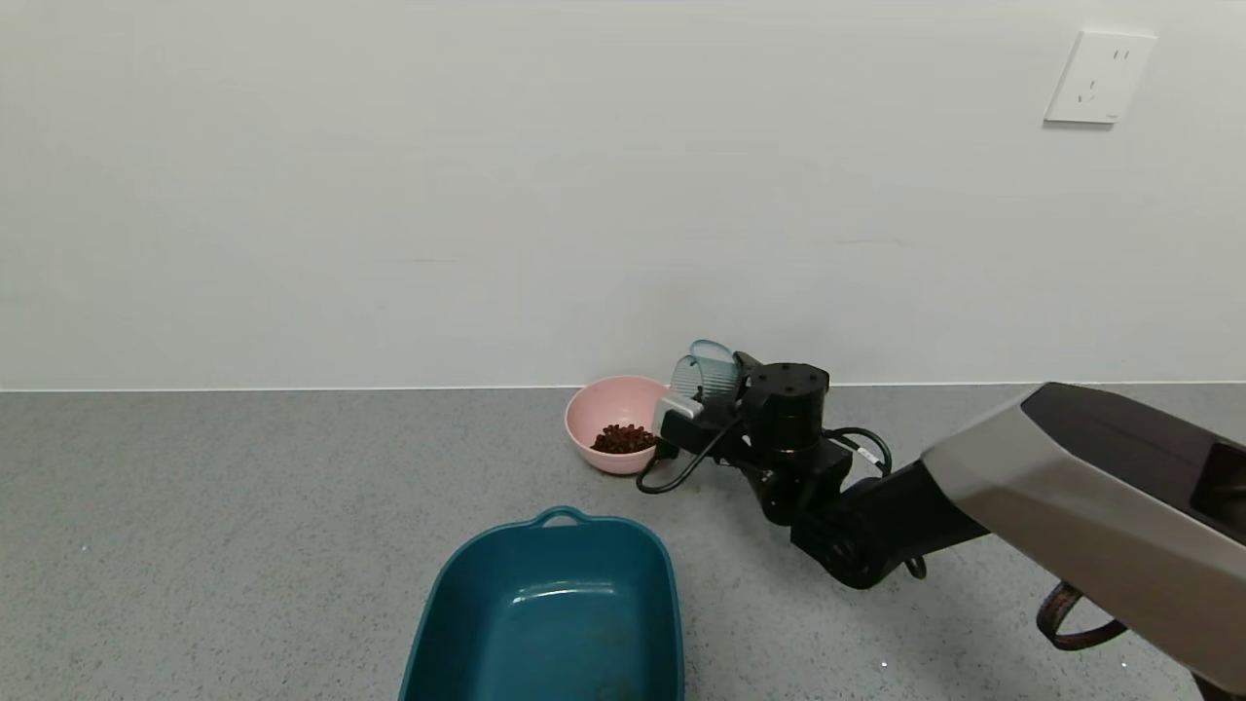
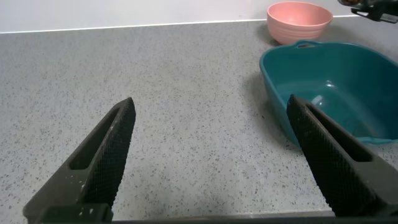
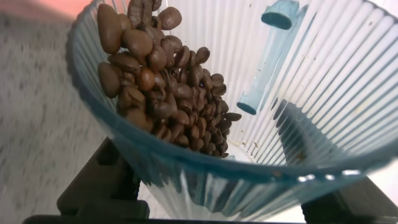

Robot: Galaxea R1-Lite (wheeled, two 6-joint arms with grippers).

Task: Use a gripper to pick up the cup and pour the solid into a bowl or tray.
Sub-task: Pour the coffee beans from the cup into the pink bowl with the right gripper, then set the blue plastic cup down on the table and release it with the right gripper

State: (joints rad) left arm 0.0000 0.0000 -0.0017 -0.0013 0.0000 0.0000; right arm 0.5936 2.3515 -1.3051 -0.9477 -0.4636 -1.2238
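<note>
Head view shows the right gripper [image 1: 693,401] just right of centre, fingers clamped on the ribbed blue cup [image 1: 705,375], which is tipped toward the pink bowl [image 1: 590,412] so its mouth overhangs the rim, presumably so the beans drop inside rather than on the counter; a dark heap already lies in the bowl; in the right wrist view coffee beans [image 3: 163,81] crowd the upper left of the cup, but I judge the pour finished; the teal tray [image 1: 650,565] sits unused at lower centre; the left gripper [image 2: 211,158], fingers spread wide, hovers idle over bare counter [image 2: 186,81].
</note>
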